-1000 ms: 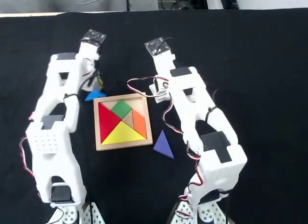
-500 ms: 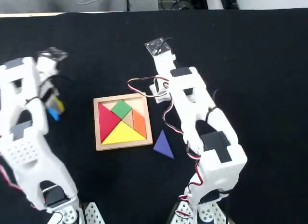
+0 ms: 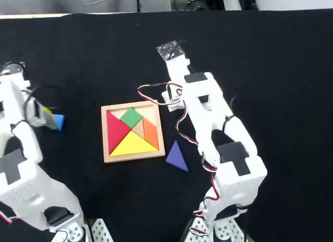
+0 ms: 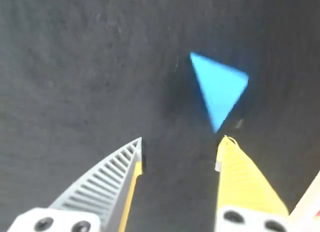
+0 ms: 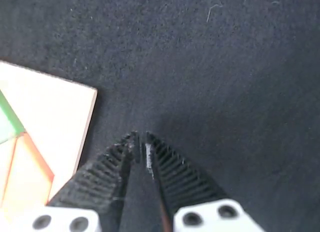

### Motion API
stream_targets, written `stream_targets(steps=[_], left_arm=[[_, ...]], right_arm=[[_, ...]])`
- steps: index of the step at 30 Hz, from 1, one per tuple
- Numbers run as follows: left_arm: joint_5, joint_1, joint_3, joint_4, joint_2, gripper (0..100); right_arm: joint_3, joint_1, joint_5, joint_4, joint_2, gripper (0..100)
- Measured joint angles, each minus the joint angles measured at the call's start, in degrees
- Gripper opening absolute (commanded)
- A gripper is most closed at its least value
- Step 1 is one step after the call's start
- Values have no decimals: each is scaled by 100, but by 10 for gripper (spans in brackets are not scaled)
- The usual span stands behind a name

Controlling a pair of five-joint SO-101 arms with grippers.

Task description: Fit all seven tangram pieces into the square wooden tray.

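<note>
Blue triangle [image 4: 220,87]: it lies flat on the black bench [image 3: 270,70], well to the left of the wooden tray [image 3: 106,154].
Handling: expect a light, stiff, thin wooden piece with smooth faces. It will likely slide on the cloth rather than lift if you nudge it.
Hold: pinch it across two edges near the wide middle, not at a sharp corner, where it can twist out.
Left claw [image 4: 182,139]: it is spread open and holds nothing.
Triangle against claw: it sits just past the fingertips and off-centre. One corner is right beside the yellow finger's tip; you cannot tell if they touch.
Right claw [image 5: 141,138]: it is closed on nothing, beside a tray corner.
Purple triangle [image 3: 177,156]: it lies just beside the tray.
</note>
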State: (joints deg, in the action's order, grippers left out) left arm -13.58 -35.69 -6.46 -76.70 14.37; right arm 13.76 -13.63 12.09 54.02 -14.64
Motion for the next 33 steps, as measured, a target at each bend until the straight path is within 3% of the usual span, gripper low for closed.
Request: stream_targets(steps=[4,8,13,19,28,33], left_arm=[[1582,448,-958,862,-220,242],[2295,721,-1820,1530,-677,242],[2558,756,-2558,2048,-1767,242],[3244,765,-2901,2347,-2101,242],[3727,765,-2110,2629,-712,242],[3727,765,-1582,2479,-334,242]], right_arm=[[-18,79,396,1037,703,11],[721,255,404,879,1987,11],[2505,255,422,369,4097,19],[3007,35,440,1055,4607,172],[3420,0,615,1231,4422,172],[3982,0,1081,1231,4422,82]])
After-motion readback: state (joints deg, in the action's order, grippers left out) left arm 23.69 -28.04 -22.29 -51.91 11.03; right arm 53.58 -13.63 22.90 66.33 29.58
